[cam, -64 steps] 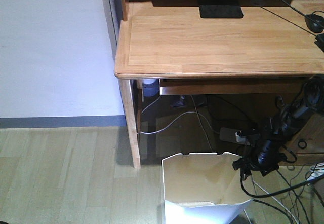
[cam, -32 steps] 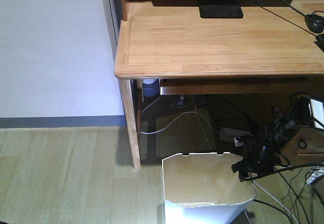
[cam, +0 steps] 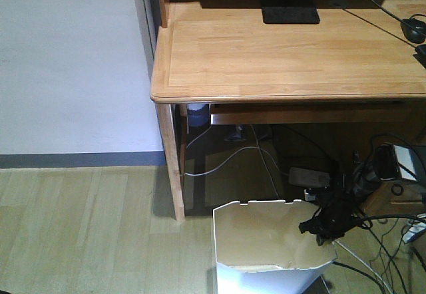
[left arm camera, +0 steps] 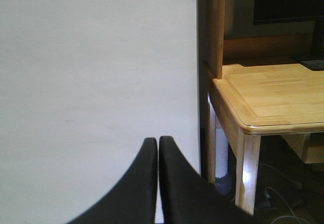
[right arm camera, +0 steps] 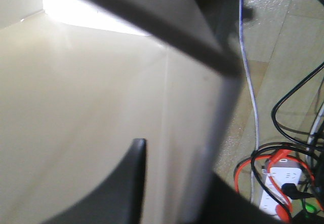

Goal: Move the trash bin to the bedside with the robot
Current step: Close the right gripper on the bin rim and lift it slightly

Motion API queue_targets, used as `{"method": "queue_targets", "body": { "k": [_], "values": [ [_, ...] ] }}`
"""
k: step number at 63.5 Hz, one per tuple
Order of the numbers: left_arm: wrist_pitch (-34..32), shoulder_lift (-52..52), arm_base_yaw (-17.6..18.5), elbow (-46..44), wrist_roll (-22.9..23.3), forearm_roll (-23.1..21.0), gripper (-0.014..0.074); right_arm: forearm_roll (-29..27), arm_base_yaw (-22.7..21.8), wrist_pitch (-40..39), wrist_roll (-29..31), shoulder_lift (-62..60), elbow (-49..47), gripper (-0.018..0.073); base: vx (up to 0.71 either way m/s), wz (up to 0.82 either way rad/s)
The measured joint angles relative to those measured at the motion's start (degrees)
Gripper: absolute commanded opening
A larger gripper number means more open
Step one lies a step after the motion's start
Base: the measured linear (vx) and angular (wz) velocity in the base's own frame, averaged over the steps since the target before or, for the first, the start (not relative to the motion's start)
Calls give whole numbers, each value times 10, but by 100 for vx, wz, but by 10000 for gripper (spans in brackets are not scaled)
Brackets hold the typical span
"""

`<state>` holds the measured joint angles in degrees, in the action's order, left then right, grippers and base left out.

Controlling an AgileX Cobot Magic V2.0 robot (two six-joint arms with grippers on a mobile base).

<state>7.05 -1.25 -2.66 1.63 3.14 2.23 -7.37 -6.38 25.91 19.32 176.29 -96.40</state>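
Trash bin (cam: 266,244) wall stands between the right claw's (cam: 319,230) parted fingers.

Plank floor (cam: 80,227) — trash bin (cam: 259,244), desk leg (cam: 172,167), cables (right arm camera: 249,82), power strip (right arm camera: 279,181).

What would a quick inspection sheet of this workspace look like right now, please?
Surface: wooden floor; the bin stands on it.
Job's things: trash bin upright in front of the desk; bedside not in view.
Clutter: power strip under the desk; monitor base on top.
Tools: left tool shut, facing the wall; right tool straddles the bin's rim, grip unclear.
Cables: white cable and black loops beside the bin.
Surroundings: grey skirting.
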Motion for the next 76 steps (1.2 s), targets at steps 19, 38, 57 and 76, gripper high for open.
{"method": "queue_targets", "body": {
  "k": [19,38,57,76],
  "values": [
    [0,0,0,0,0,0,-6,-90,-4,-5,81,-1,-4,-9,0,0],
    [0,0,0,0,0,0,-6,-213,0,-37,197,-38,54,-6,0,0],
    [0,0,0,0,0,0,-6,-260,0,-120,260,-177,213,-6,0,0],
    [0,0,0,0,0,0,-6,-263,-2,-135,310,-353,372,-6,0,0]
  ]
}}
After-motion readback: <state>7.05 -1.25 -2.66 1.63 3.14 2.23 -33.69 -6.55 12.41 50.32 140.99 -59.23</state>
